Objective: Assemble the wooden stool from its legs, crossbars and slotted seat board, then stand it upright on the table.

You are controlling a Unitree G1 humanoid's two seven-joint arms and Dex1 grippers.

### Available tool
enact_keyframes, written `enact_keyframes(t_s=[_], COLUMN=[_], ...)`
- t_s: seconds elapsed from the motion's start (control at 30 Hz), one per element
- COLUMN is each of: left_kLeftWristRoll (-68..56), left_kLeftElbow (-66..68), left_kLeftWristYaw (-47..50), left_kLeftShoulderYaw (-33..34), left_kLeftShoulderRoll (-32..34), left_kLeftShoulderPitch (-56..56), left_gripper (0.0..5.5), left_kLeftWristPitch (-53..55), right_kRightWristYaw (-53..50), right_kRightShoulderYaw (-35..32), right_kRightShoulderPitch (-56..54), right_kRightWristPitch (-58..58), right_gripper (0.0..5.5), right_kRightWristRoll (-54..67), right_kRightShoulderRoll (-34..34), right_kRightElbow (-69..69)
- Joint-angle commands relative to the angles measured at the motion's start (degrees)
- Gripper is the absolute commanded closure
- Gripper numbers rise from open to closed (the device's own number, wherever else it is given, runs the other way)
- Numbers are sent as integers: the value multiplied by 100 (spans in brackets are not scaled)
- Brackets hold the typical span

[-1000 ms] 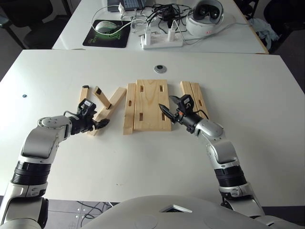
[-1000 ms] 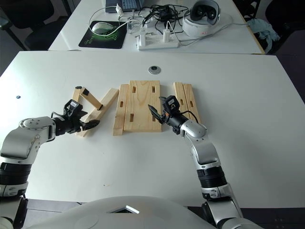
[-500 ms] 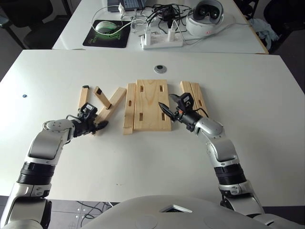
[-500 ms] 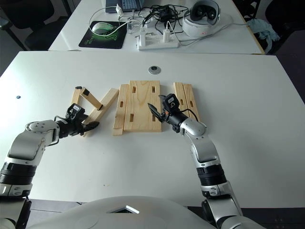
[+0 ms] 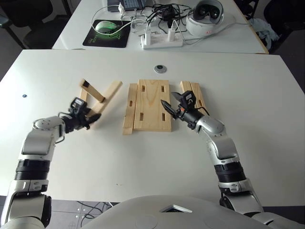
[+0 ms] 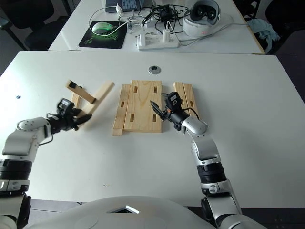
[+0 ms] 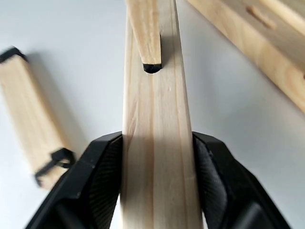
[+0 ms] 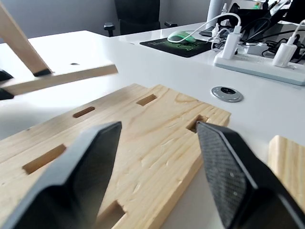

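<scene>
The white desk (image 5: 157,157) is bare along its near edge. On its left side, the left gripper (image 5: 88,118) has its jaws clamped on the near end of a long wooden leg (image 5: 108,94), one finger pressed to each side. The leg slants away to the right toward the seat board. A short crossbar (image 5: 93,91) with a black-capped tip sits in the leg's slot and sticks out at an angle. A loose black-capped piece (image 7: 28,119) lies on the desk just beside the leg.

Near the middle, the right gripper (image 5: 170,109) hovers over the right edge of the slotted seat board (image 5: 151,107), its jaws wide apart and holding nothing. The seat board lies flat, with a narrow bar (image 5: 129,109) touching its left edge. A pair of bars (image 5: 193,94) lies side by side just to the right of the board.

Beyond the wood, a round cable grommet (image 5: 160,69) is set into the desk. A second desk (image 5: 71,36) butts against the far edge. It carries a dark mouse pad (image 5: 95,39) with a mouse (image 5: 106,27), a white power strip (image 5: 162,44) with tangled cables, and a white headset (image 5: 206,16). An office chair (image 5: 28,12) stands at the far left.
</scene>
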Motion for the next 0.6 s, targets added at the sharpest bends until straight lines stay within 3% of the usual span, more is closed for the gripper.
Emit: enact_keyframes(t_s=[0.03, 0.27, 0.6], left_kLeftWristRoll=[-736, -2245, -3188], left_kLeftElbow=[125, -615, -1093], left_kLeftWristYaw=[-646, -1699, -2008], left_kLeftShoulderYaw=[697, 411, 104], left_kLeftShoulderRoll=[34, -609, -747], left_kLeftShoulderPitch=[-665, -1439, -1819], left_gripper=[340, 340, 340], left_kLeftWristPitch=[-541, 202, 1447], right_kRightWristYaw=[163, 1413, 1847], right_kRightShoulderYaw=[-802, -1604, -1834], right_kRightShoulderPitch=[-384, -1110, -1634], right_kRightWristPitch=[174, 1759, 2784], right_gripper=[258, 258, 258], right_kRightWristRoll=[1059, 3552, 4760], right_kRightShoulderRoll=[275, -99, -573], right_kRightElbow=[200, -164, -328])
